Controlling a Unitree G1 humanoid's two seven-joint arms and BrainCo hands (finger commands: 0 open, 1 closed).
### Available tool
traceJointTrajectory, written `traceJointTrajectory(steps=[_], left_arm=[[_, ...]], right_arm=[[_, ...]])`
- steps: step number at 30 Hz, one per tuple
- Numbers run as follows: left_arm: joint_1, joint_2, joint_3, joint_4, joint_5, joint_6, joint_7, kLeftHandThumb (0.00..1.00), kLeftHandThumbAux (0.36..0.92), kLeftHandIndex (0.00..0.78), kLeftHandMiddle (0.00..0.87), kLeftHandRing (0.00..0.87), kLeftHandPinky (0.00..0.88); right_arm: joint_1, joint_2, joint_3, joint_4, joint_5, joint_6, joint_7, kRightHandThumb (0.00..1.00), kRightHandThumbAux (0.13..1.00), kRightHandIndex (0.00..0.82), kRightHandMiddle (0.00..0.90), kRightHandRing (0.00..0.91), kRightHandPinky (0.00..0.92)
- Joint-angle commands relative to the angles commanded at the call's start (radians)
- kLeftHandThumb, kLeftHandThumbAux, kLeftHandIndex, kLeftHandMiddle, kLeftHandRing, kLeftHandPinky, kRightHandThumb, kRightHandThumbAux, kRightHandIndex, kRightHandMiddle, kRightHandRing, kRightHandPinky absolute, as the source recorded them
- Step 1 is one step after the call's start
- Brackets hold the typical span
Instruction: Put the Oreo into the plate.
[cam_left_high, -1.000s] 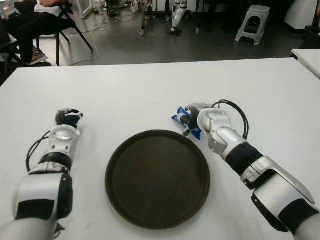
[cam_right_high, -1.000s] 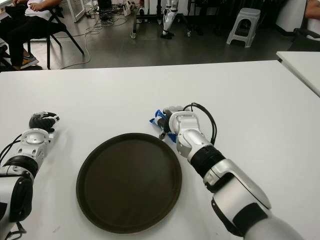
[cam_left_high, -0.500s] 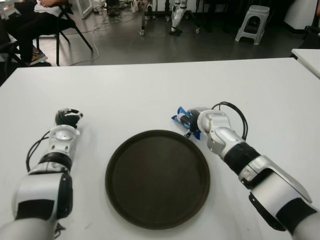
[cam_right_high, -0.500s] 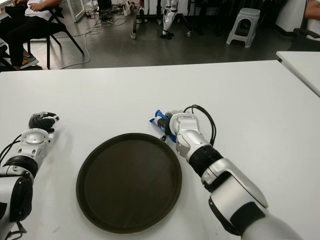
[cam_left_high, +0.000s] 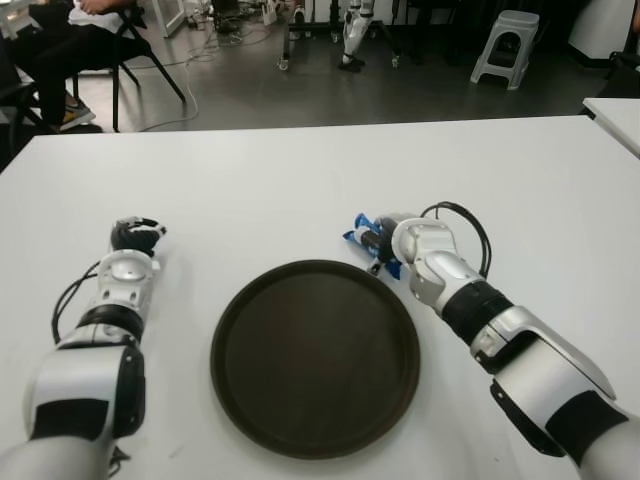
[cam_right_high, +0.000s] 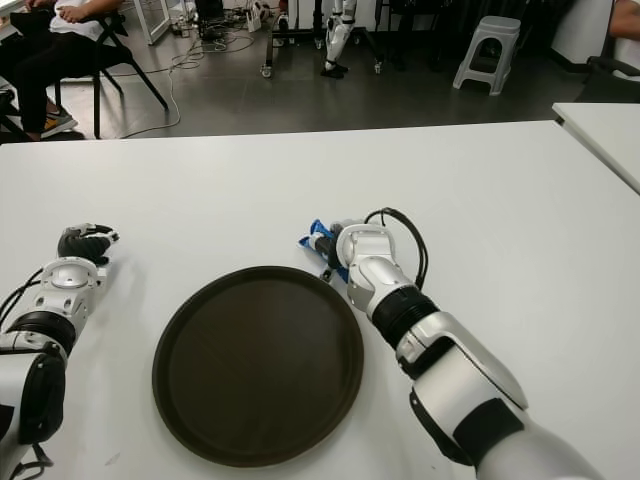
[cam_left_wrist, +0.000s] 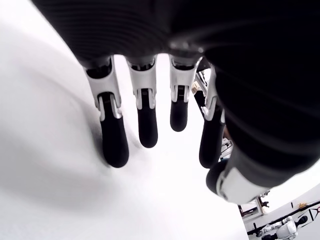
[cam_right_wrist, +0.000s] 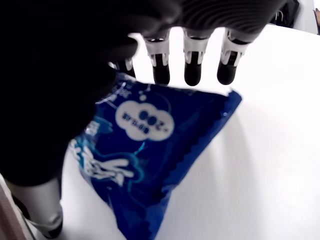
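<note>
None of the transfer is complete: the plate (cam_left_high: 315, 357), nearest my body at the table's (cam_left_high: 540, 190) near-edge centre, holds nothing. Just beyond its far right rim, the Oreo (cam_right_wrist: 150, 145) packet lies on the table under my right hand (cam_left_high: 385, 243), whose fingers (cam_right_wrist: 161, 67) reach over it, thumb alongside, closing but not yet clamped as far as I can judge. Remaining steps: grip, lift, place in plate. My left hand (cam_left_high: 133, 238), fingers relaxed and empty, shows toward the table's left edge.

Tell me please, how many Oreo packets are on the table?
1. The blue Oreo packet lies on the white table just beyond the plate rim, under the right hand. Part of it is hidden by the hand.
</note>
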Motion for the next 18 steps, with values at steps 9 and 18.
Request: traceJointTrajectory(steps=[9, 18], left_arm=[[0.003, 0.002, 0.001, -0.001, 0.000, -0.007, -0.004, 0.674, 0.722, 0.398, 0.166, 0.187, 0.188], [0.001, 0.002, -0.003, -0.001, 0.004, -0.001, -0.006, 0.673, 0.722, 0.398, 0.161, 0.182, 0.190]], right_arm=[[-0.015, -0.002, -0.006, 0.052, 0.010, -0.041, -0.022, 0.000, 0.741, 0.000, 0.000, 0.000, 0.000], [-0.019, -0.003, -0.016, 0.067, 0.024, -0.043, -0.035, 0.000, 0.730, 0.000, 0.000, 0.000, 0.000]])
